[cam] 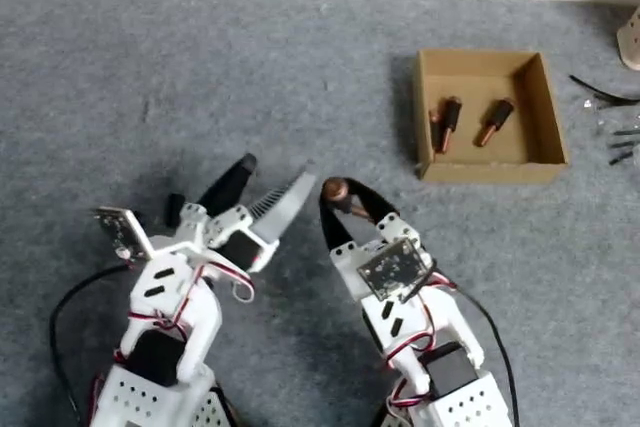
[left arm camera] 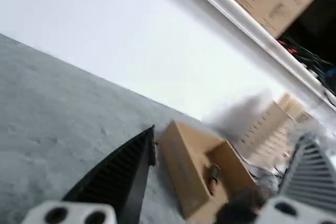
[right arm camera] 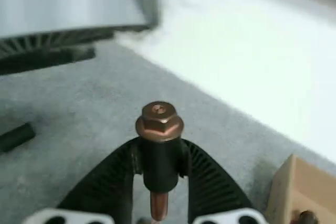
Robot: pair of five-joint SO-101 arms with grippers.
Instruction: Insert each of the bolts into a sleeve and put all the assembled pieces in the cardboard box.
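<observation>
The right end effector [right arm camera: 159, 153] clamps a black sleeve [right arm camera: 159, 174] holding a copper hexagonal bolt [right arm camera: 159, 121]; next probably comes the brown cardboard box [cam: 485, 169] ahead.

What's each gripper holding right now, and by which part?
Right gripper holds a bolt already seated in its black sleeve; the fingers clamp the sleeve, next to the hex head. Left gripper is open and holds nothing.
</observation>
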